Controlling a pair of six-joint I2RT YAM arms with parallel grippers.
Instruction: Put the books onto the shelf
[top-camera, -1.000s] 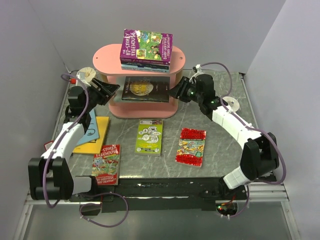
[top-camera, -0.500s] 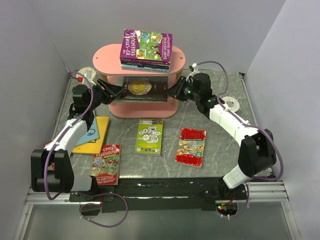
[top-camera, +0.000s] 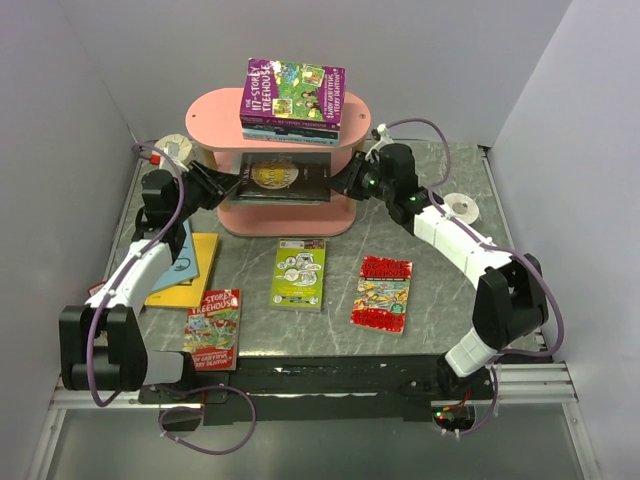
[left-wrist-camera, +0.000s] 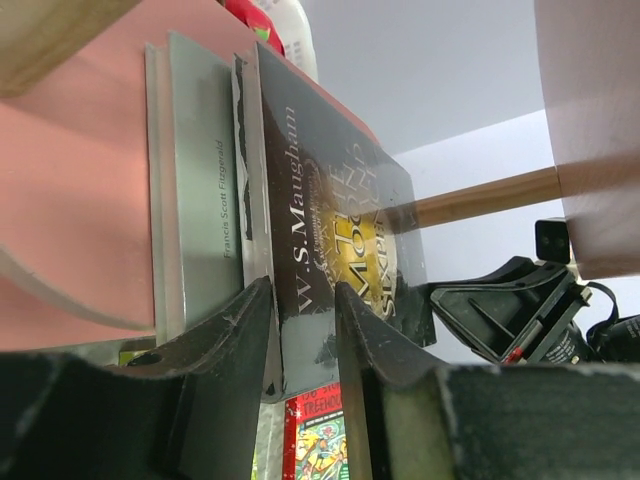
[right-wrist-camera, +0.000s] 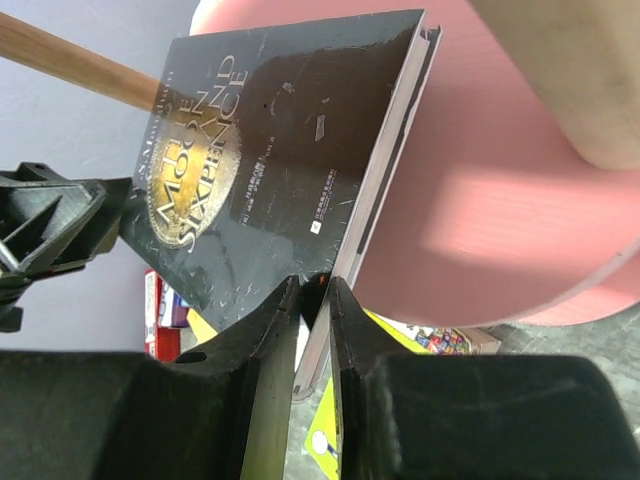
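Over marbled grey table (top-camera: 340, 305), left end effector (left-wrist-camera: 300, 300) and right end effector (right-wrist-camera: 312, 287) pinch one glossy black book (right-wrist-camera: 260, 150).

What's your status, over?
Left gripper, right gripper pinching black book, opposite ends. Book at shelf middle tier. Grey book against it, nothing blocking.

Built as a left arm (top-camera: 135, 275) and a right arm (top-camera: 450, 235) of smooth white link shells joined by chunky black joint housings, with big black motor blocks at shoulders and elbows. Strung along each side with a thin purplish-grey cable (top-camera: 415, 122), plus a small green light (top-camera: 372, 183) glowing on the black housing near the right wrist and a red-tipped plug (top-camera: 151, 158) near the left one. Tipped with matte black fingers (left-wrist-camera: 230, 345), wedge-shaped, scuffed and greyed along the inner edges.
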